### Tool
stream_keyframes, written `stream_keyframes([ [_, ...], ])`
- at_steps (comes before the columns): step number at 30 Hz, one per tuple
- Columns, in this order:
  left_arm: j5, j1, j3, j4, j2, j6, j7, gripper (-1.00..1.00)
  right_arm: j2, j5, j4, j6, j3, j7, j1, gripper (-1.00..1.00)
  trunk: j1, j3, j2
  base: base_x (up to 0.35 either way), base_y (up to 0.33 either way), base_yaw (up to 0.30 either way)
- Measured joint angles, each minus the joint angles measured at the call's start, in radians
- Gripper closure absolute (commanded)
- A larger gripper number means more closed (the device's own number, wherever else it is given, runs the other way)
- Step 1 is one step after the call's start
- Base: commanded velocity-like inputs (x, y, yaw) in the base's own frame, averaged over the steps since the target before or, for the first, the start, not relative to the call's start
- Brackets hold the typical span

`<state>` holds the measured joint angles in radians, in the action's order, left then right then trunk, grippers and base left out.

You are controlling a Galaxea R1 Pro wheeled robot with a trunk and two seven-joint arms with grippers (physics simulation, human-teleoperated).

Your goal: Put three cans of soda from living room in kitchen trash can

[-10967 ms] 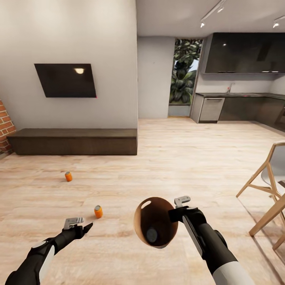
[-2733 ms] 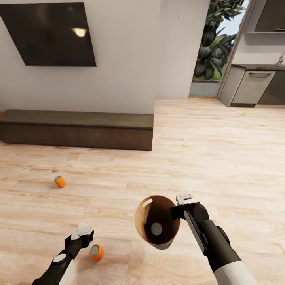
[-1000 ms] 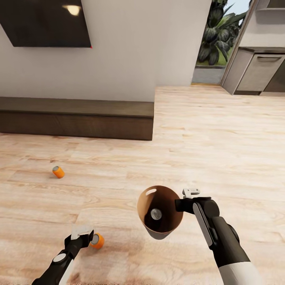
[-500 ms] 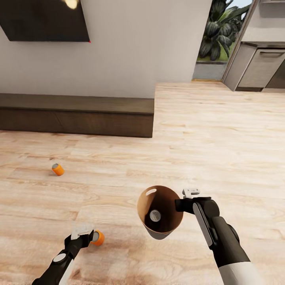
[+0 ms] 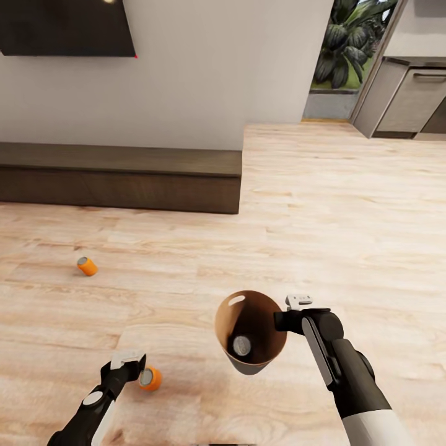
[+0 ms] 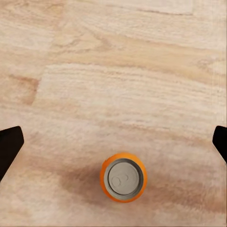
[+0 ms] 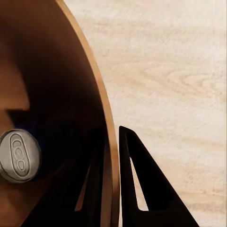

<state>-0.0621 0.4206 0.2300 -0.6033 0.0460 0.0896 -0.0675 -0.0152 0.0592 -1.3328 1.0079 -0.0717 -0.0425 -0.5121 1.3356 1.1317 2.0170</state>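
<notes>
The light wood floor (image 5: pixel 347 204) is spanning the living room, and a pale wall (image 5: pixel 223 68) is rising behind it. A long low dark-brown cabinet (image 5: pixel 118 176) is running along the foot of that wall, with the lower edge of a black television (image 5: pixel 65 28) hanging above it. At the far right, a grey kitchen unit (image 5: pixel 412 102) is standing beside an opening with green plants (image 5: pixel 344 43).

The trash can (image 5: pixel 251 328) is hanging tilted above the floor, its brown interior facing the head camera and an oval handle slot showing near the rim. The right tool (image 5: pixel 286 321) is grasping the trash can by its rim: in the right wrist view, one black finger (image 7: pixel 142 189) is lying outside the wall and the other is lying inside it, with the rim (image 7: pixel 101 109) clamped between them. One soda can (image 5: pixel 241 345) is resting at the bottom of the trash can, grey top up (image 7: pixel 18 155).

The left tool (image 5: pixel 130 367) is hovering released, its jaws spread wide. A second soda can (image 5: pixel 149 378) is standing upright on the floor just beside it; in the left wrist view this can (image 6: pixel 123 177) is sitting between the two fingertips (image 6: pixel 9 146), touching neither.

A third soda can (image 5: pixel 87 266) is standing upright on the floor, well apart from both tools and nearer the cabinet.
</notes>
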Motion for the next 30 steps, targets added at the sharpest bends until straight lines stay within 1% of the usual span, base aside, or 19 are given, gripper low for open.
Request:
stream_keyframes([
  [7,0.001,0.000,0.000,-0.008,0.000,0.002,0.000,-1.00,0.000,0.005,0.000,0.000,0.000,0.000,0.000,1.00,0.000,0.011,0.000,0.103,0.000,0.000],
  [11,0.000,0.000,0.000,-0.008,0.000,0.002,0.000,-1.00,0.000,-0.002,0.000,0.000,0.000,0.000,0.000,1.00,0.000,0.018,0.000,0.076,0.000,0.000],
  [16,0.001,0.000,0.000,-0.007,0.000,0.002,0.000,-1.00,0.000,0.003,0.000,0.000,0.000,0.000,0.000,1.00,0.000,0.026,0.000,0.018,0.000,0.000],
  [30,0.000,0.000,0.000,-0.007,0.001,0.003,0.000,-1.00,0.000,0.000,0.000,0.000,0.000,0.000,0.000,1.00,0.000,0.049,0.000,0.001,0.000,0.000],
])
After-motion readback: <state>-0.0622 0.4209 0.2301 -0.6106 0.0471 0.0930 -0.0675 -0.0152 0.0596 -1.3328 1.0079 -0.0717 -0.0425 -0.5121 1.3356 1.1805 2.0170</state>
